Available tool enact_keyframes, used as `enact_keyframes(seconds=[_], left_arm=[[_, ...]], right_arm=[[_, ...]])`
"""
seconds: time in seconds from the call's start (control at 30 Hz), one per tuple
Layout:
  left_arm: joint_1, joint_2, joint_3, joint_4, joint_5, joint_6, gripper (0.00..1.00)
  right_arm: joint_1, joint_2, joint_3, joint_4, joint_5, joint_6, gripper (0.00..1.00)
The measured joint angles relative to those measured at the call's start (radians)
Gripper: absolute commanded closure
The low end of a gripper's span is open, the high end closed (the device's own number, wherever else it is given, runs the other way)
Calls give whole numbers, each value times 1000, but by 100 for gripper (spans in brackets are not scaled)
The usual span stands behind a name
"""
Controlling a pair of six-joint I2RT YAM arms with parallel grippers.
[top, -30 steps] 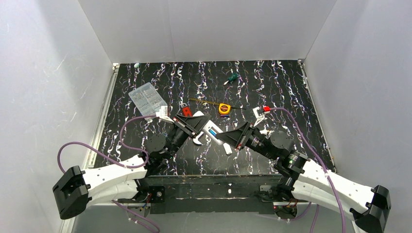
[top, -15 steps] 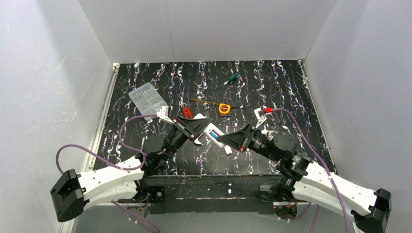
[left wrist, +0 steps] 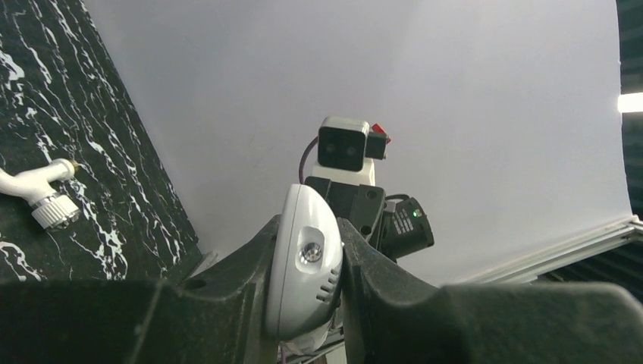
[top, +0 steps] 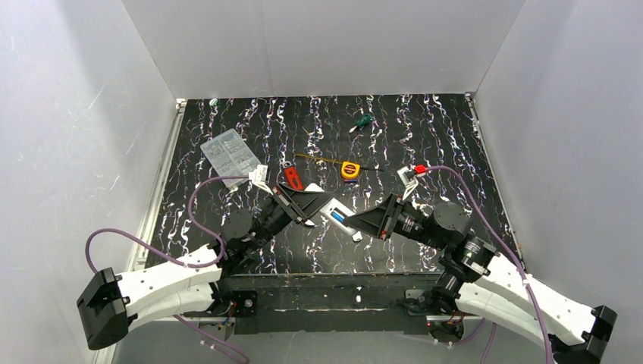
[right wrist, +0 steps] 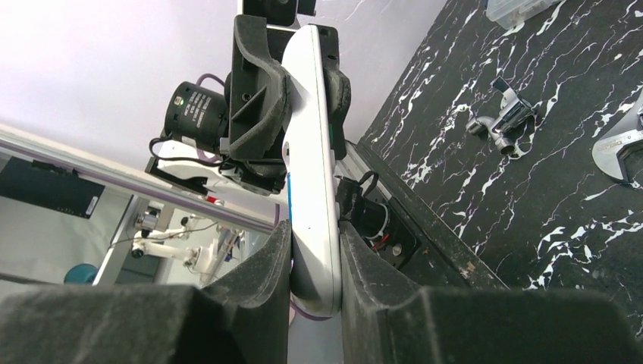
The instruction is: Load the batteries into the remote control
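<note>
The white remote control hangs above the table, gripped from both ends. My left gripper is shut on its rounded end, which shows a small lens. My right gripper is shut on the other end. In the right wrist view the remote's body runs up to the left gripper's black fingers. One blue battery shows in the open back, and as a blue sliver along the remote's edge. No other battery shows.
A white pipe-like fitting lies just below the remote. Silvery metal bits and a wrench end lie on the black marbled table. Farther back are a clear box, a red-handled tool, a yellow tape measure and a green screwdriver.
Both arms have shifted slightly with the remote held between them, and the right arm's elbow has swung outward. Both grips are unchanged.
</note>
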Motion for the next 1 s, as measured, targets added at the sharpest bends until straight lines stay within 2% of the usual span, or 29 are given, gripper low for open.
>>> enact_keyframes(seconds=[0.4, 0.5, 0.57, 0.6, 0.67, 0.73, 0.77, 0.83, 1.0], left_arm=[[1, -11, 18, -14, 161, 34, 76], [4, -15, 31, -25, 187, 41, 83], [4, -20, 34, -30, 198, 46, 96], [4, -23, 34, -32, 203, 50, 100], [4, -26, 34, -38, 207, 57, 100], [3, -27, 33, -46, 207, 63, 100], [3, -27, 33, -50, 207, 64, 100], [3, -34, 29, -61, 206, 71, 100], [-2, -67, 1, -89, 199, 82, 100]], right_arm=[[-140, -14, 61, -105, -252, -46, 99], [-161, -4, 88, -127, -294, -64, 99], [-169, -2, 99, -135, -313, -73, 99], [-171, -1, 101, -138, -319, -78, 95], [-173, -1, 103, -146, -324, -86, 69], [-174, -2, 103, -154, -325, -92, 50], [-175, -5, 103, -156, -322, -101, 44], [-184, -11, 104, -164, -292, -126, 37], [-198, -19, 123, -208, -241, -195, 31]])
